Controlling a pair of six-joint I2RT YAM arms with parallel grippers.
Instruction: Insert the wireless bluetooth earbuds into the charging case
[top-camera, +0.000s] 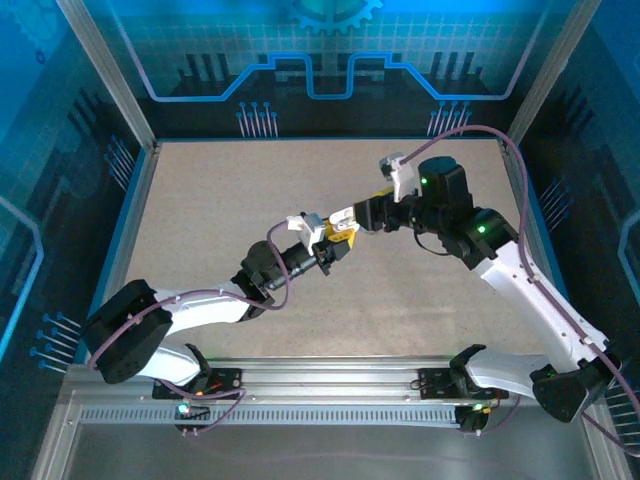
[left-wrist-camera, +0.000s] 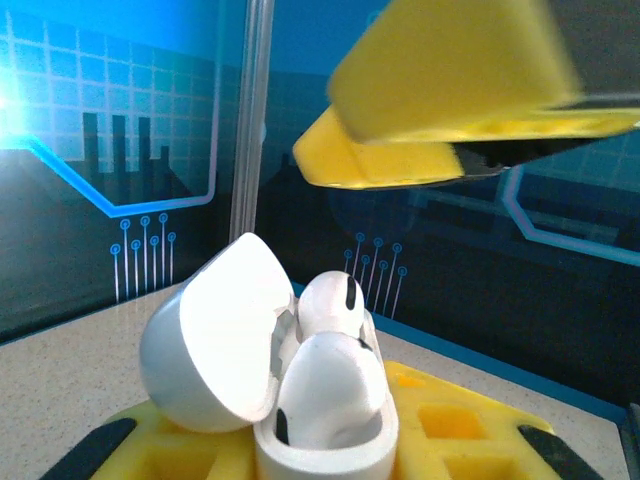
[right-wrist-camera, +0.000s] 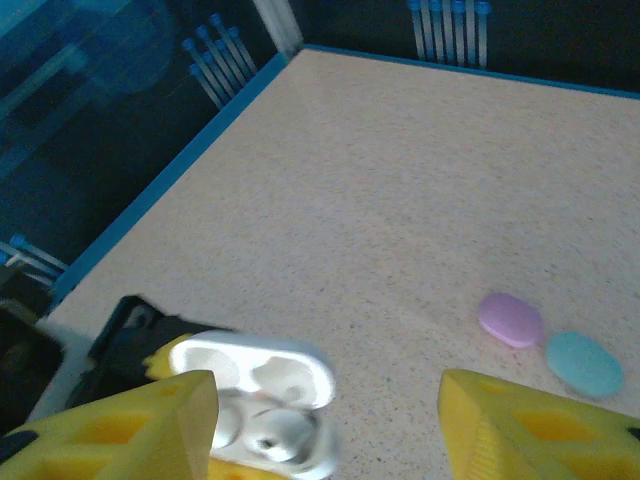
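Observation:
The white charging case (left-wrist-camera: 330, 445) stands with its lid (left-wrist-camera: 215, 335) swung open to the left, clamped between the yellow fingers (left-wrist-camera: 455, 430) of my left gripper (left-wrist-camera: 320, 455), which is shut on it. Two white earbuds sit in its wells, one at the back (left-wrist-camera: 338, 298) and one in front (left-wrist-camera: 330, 390). My right gripper (right-wrist-camera: 328, 405) hangs open just above the case (right-wrist-camera: 265, 395), with its yellow fingers (right-wrist-camera: 150, 430) apart and nothing between them. From above, both grippers meet mid-table, the left gripper (top-camera: 333, 238) below the right gripper (top-camera: 358, 216).
A pink round case (right-wrist-camera: 510, 320) and a teal round case (right-wrist-camera: 583, 363) lie side by side on the speckled table (right-wrist-camera: 400, 180). A blue rim (right-wrist-camera: 190, 170) and dark walls bound the table at the back and sides.

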